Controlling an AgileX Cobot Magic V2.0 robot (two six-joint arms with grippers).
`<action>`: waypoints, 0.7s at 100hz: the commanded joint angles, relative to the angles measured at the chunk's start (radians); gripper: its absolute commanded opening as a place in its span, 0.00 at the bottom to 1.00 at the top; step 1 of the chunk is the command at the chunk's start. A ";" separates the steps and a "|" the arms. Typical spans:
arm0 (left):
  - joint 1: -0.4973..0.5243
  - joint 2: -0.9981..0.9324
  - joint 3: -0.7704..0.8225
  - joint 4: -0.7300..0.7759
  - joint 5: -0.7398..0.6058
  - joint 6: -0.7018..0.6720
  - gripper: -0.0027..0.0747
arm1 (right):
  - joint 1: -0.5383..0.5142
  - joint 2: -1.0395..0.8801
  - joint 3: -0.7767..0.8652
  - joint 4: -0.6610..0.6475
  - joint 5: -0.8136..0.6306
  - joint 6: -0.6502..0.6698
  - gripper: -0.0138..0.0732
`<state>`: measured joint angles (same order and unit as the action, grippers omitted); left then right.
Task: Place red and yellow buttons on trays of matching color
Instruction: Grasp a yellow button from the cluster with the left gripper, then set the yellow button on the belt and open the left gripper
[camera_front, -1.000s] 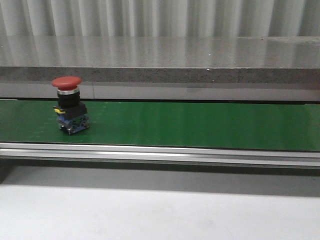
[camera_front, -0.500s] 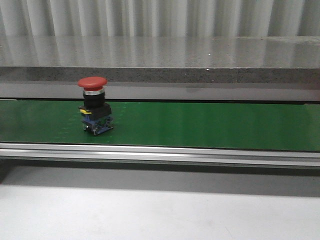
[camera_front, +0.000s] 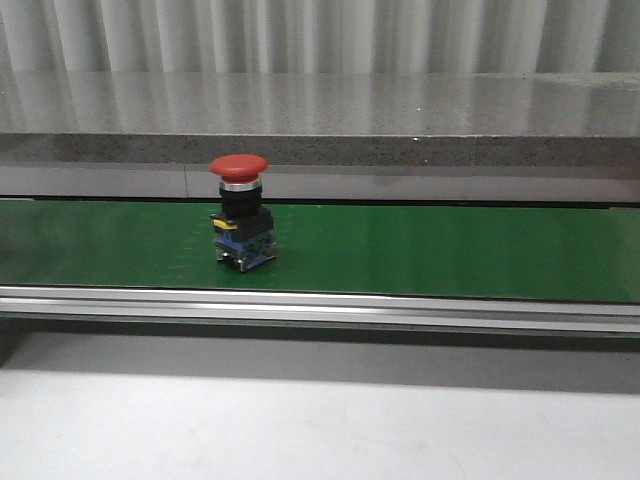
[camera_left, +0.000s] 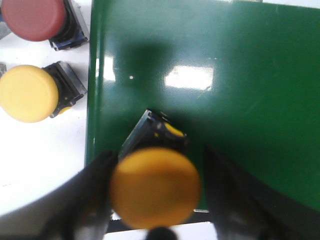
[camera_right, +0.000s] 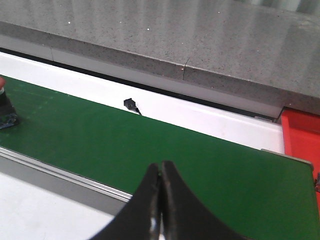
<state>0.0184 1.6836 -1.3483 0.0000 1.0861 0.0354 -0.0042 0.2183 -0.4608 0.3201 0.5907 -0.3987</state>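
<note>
Front view: a red mushroom-head button (camera_front: 241, 222) stands upright on the green belt (camera_front: 450, 250); no arm shows. Left wrist view: the left gripper (camera_left: 156, 187) pinches a yellow domed button (camera_left: 155, 183) above the belt edge. Right wrist view: the right gripper (camera_right: 160, 200), fingertips pressed together, hangs over the belt.

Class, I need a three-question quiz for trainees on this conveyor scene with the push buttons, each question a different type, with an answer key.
1. True or false: the red button on the green belt stands upright in the front view.
2. In the left wrist view, what colour is the button between the left gripper fingers? A red, B yellow, C blue.
3. Fill in: the right gripper fingers are pressed ______, holding nothing.

Key: 1 true. 2 B: a yellow button sits between the fingers. 3 together.
</note>
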 joint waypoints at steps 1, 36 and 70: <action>-0.006 -0.039 -0.026 -0.030 -0.015 0.003 0.71 | 0.000 0.009 -0.027 0.006 -0.071 -0.009 0.08; -0.094 -0.176 -0.005 -0.085 -0.182 0.026 0.63 | 0.000 0.009 -0.027 0.006 -0.071 -0.009 0.08; -0.192 -0.480 0.234 -0.085 -0.391 0.026 0.01 | 0.000 0.009 -0.027 0.006 -0.071 -0.009 0.08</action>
<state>-0.1576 1.2940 -1.1421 -0.0728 0.7799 0.0584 -0.0042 0.2183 -0.4608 0.3201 0.5907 -0.3987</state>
